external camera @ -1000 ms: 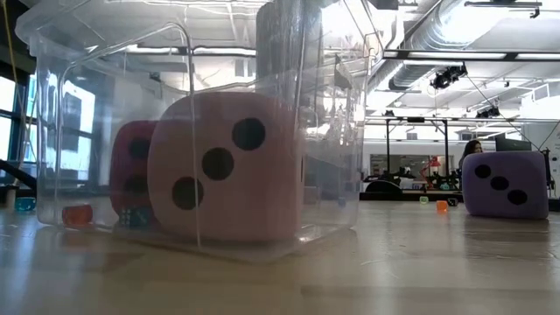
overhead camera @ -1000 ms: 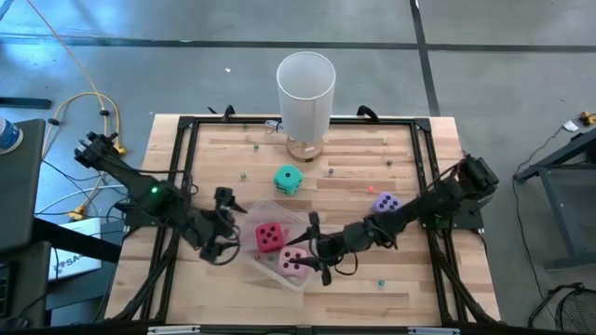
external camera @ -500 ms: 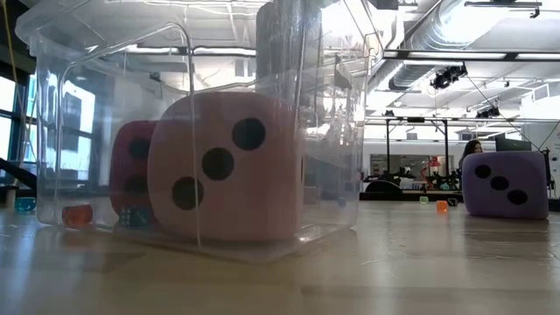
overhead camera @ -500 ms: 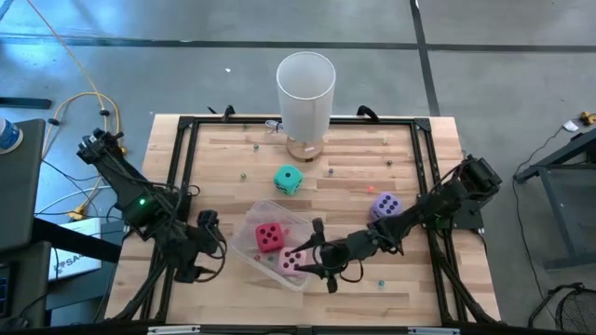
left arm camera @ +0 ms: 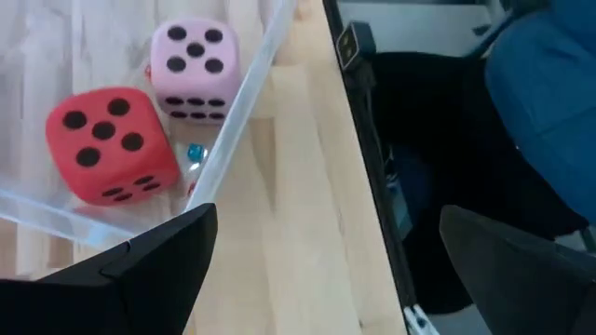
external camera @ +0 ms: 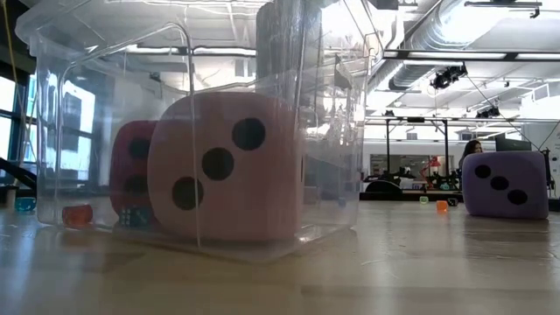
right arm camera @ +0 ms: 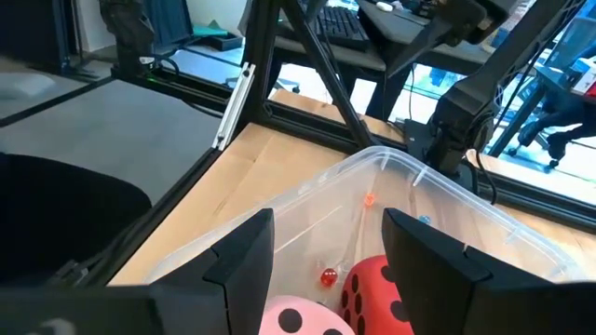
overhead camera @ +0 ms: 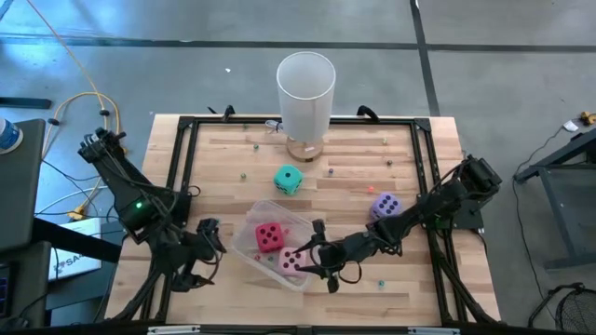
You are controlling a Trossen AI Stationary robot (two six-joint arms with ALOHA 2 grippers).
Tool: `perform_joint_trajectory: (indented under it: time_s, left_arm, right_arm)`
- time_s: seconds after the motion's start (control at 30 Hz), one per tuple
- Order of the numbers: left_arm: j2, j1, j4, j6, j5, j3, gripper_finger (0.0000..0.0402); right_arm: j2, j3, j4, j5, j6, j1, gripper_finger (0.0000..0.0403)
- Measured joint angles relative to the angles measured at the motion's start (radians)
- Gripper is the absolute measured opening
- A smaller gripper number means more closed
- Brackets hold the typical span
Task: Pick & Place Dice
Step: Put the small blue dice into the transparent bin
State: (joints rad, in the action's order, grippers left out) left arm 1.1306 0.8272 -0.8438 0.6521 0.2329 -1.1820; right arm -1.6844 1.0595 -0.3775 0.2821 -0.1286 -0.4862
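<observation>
Fingers of the right gripper (overhead camera: 312,261) stand parted, empty, over the pink die (overhead camera: 294,263); left gripper (overhead camera: 191,265) released. Soft foam: pinch opposite flat faces.

You have four foam dice: red die (overhead camera: 269,236), pink die (overhead camera: 294,263), purple die (overhead camera: 386,205), teal die (overhead camera: 288,180); one clear bin (overhead camera: 250,230); one white cylinder (overhead camera: 305,93); two arms.

The pale wooden plank table top (overhead camera: 354,181) looks matt with visible grain. At centre, the clear glossy plastic bin (external camera: 341,131) throws reflections — inside it, the matt, soft-looking pink foam die (external camera: 223,166) and red foam die (left arm camera: 110,144). The purple foam die (external camera: 506,184) at right looks equally matt. The black frame rails (overhead camera: 307,121) look like metal — smooth.
</observation>
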Motion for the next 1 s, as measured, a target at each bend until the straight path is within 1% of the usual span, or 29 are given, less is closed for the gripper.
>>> perform_joint_trajectory:
  time_s: [0.07,0.17,0.23,0.3,0.43,0.53,0.6,0.73,0.83,0.93,1.0]
  left_arm:
    - [0.011,0.0,0.003,-0.012,0.033,0.0,0.0399]
    - [0.038,0.0,-0.017,-0.107,0.096,0.001,0.0399]
    - [0.063,0.0,-0.015,-0.137,0.139,0.001,0.0399]
    - [0.092,0.0,-0.019,-0.168,0.151,0.001,0.0399]
    - [0.155,-0.002,-0.025,-0.155,0.183,0.001,0.0399]
    - [0.199,0.0,-0.027,-0.094,0.234,0.001,0.0399]
    - [0.222,0.0,-0.043,-0.059,0.241,0.001,0.0399]
    - [0.242,0.016,-0.18,0.01,0.235,0.001,0.0399]
    - [0.241,0.033,-0.305,0.124,0.231,0.0,0.0399]
    - [0.241,0.056,-0.415,0.29,0.23,0.001,0.0399]
    - [0.243,0.069,-0.46,0.393,0.23,0.001,0.0399]
  right_arm:
    - [0.0,0.0,0.0,0.0,0.002,0.0,0.0192]
    - [0.0,0.0,0.0,0.0,0.002,0.0,0.0192]
    - [0.0,0.0,-0.001,0.0,0.004,0.0,0.0192]
    - [0.0,0.0,-0.002,0.0,0.005,0.0,0.0192]
    - [0.0,0.0,-0.001,0.0,0.005,-0.001,0.0192]
    - [0.0,0.0,0.005,-0.001,0.026,-0.001,0.0192]
    - [0.0,0.0,0.008,-0.001,0.027,-0.001,0.0192]
    - [0.0,0.0,0.008,-0.001,0.027,-0.001,0.0192]
    - [0.0,0.0,0.008,-0.001,0.027,-0.001,0.0192]
    - [0.0,0.0,0.006,-0.001,0.027,-0.001,0.0192]
    - [0.0,0.0,0.006,0.0,0.027,-0.001,0.0192]
